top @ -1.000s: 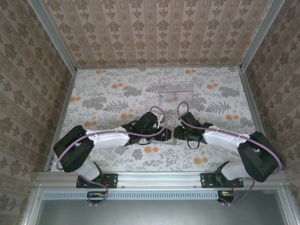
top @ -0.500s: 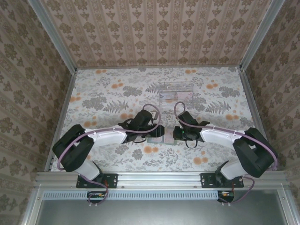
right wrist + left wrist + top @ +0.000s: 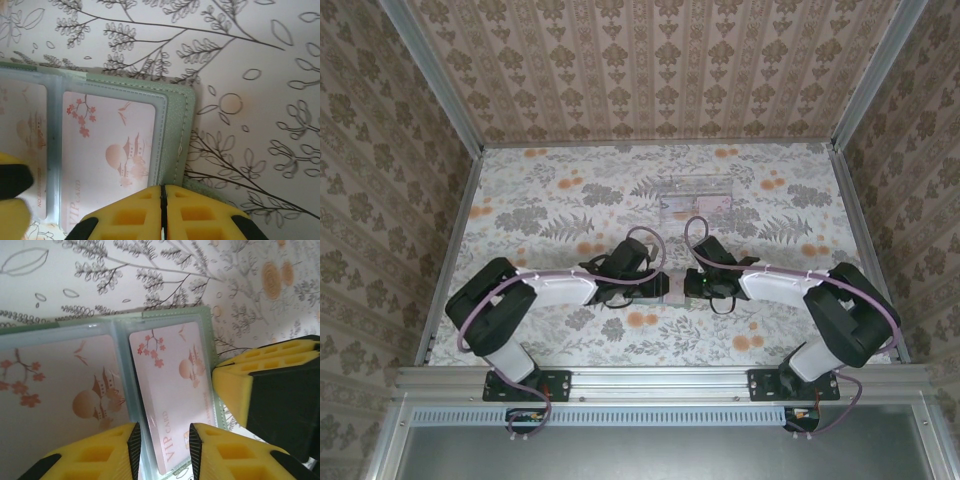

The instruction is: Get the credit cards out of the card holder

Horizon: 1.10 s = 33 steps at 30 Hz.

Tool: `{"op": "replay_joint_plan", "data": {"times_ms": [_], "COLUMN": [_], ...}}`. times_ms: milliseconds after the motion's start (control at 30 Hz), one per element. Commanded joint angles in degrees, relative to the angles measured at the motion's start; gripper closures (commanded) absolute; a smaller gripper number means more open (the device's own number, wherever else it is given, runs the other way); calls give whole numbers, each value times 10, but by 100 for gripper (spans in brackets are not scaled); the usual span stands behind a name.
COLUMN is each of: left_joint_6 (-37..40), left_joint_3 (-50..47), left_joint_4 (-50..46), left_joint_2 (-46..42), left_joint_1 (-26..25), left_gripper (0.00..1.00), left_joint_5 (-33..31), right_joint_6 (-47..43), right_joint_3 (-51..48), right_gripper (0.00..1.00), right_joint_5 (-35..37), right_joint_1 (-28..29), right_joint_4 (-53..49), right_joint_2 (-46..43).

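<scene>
Card holder: flat grey-green soft wallet [image 3: 209, 335] with clear slot pockets, lying open on the floral-print table cover [image 3: 550, 210], mid-table, between the two wrists. Well behind it sits a clear plastic tray [image 3: 698, 196].

Two pale pink plastic cards with blossom print are seated in adjacent pockets:
- right-pocket card [image 3: 172, 375], marked "VIP CARD"
- left-pocket card [image 3: 60, 385], largely filling its pocket

Left gripper [image 3: 162, 434]: jaws parted, yellow fingers [image 3: 105, 455] set either side of a gap. The lower end of the VIP card and the pocket spine run straight into that gap. No clamp visible; can't tell whether the pads touch the card or the pocket film.

Right gripper [image 3: 161, 192]: clenched, the two yellow pads meet along a thin seam with no gap.
- It sits at the holder's outer right side. In its own wrist view the green border [image 3: 180, 130] and the clear pocket's edge run down to the fingertips, and the VIP card [image 3: 117, 145] lies just left of the seam.
- Can't tell whether any film or border is pinched in the seam.
- Left wrist view: the right gripper's yellow finger butts up against the holder's right edge, beside the VIP card.

Overhead: the two grippers sit close together, tip to tip, over the holder.
</scene>
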Motion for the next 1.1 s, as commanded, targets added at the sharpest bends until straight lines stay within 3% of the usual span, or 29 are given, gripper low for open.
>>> {"op": "replay_joint_plan", "data": {"times_ms": [0,767,1067], "left_joint_6": [-13,-21,13], "left_joint_3": [18,14,14], "left_joint_4": [-26,-30,-98], "left_joint_2": [18,31,-30], "left_joint_1": [2,7,16], "left_gripper": [67,74,74], "left_joint_5": [8,13,-37], "right_joint_6": [0,-1,-9], "right_joint_3": [3,27,33], "right_gripper": [88,87,87], "right_joint_5": [-11,-2,27], "right_joint_1": [11,34,36], "right_joint_4": [-15,-25,-50], "right_joint_2": [18,27,14]}}
